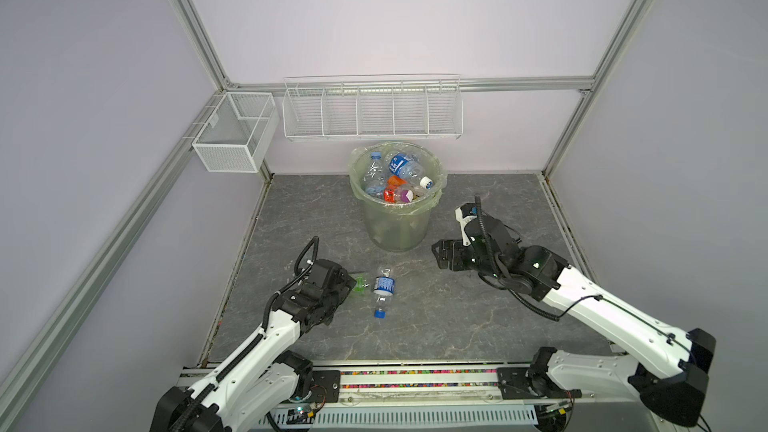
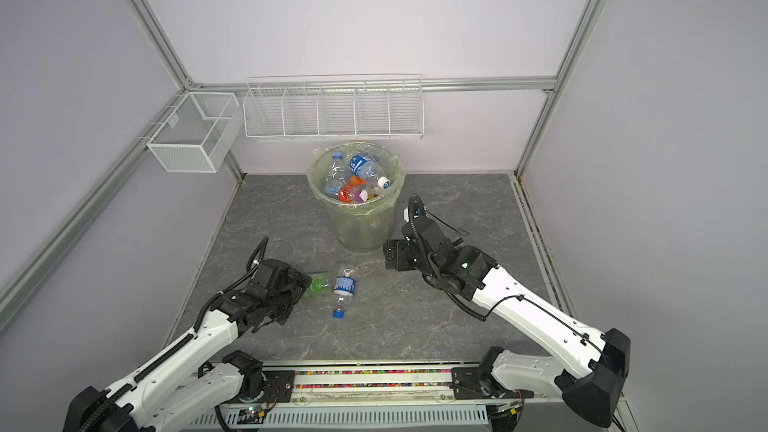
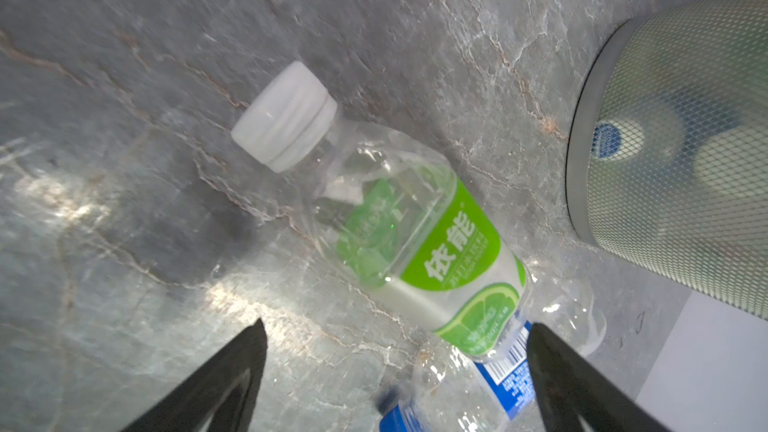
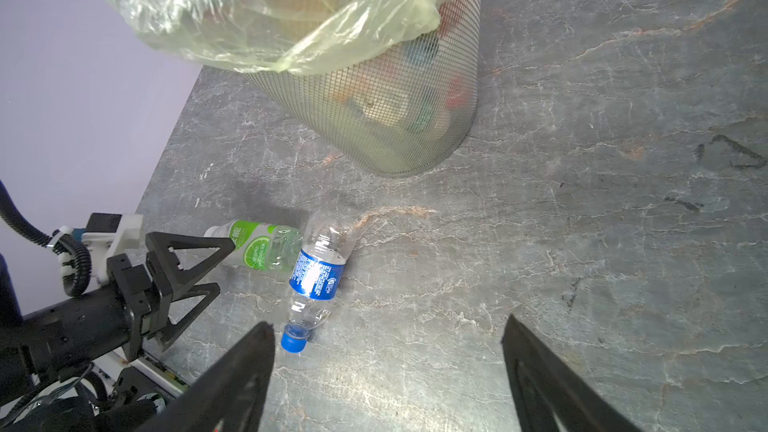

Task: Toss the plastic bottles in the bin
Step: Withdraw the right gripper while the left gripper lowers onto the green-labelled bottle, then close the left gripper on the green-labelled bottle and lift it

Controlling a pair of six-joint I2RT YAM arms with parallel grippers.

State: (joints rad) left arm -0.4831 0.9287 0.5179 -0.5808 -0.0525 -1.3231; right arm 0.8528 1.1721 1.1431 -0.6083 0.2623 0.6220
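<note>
My left gripper point(image 4: 225, 264) stands wide beside a clear, white-capped green-labelled bottle point(image 3: 399, 234); at its three o'clock lies a crumpled, blue-capped blue-labelled bottle point(image 4: 318, 272). My right gripper point(image 4: 387, 322) gapes too.

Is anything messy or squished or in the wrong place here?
Yes. On the table, not in the bin, lie a green-label bottle and a blue-label bottle, on their sides and resting against each other. The blue one's clear body looks dented. The bin stands upright, piled with other bottles nearly to its rim.
</note>
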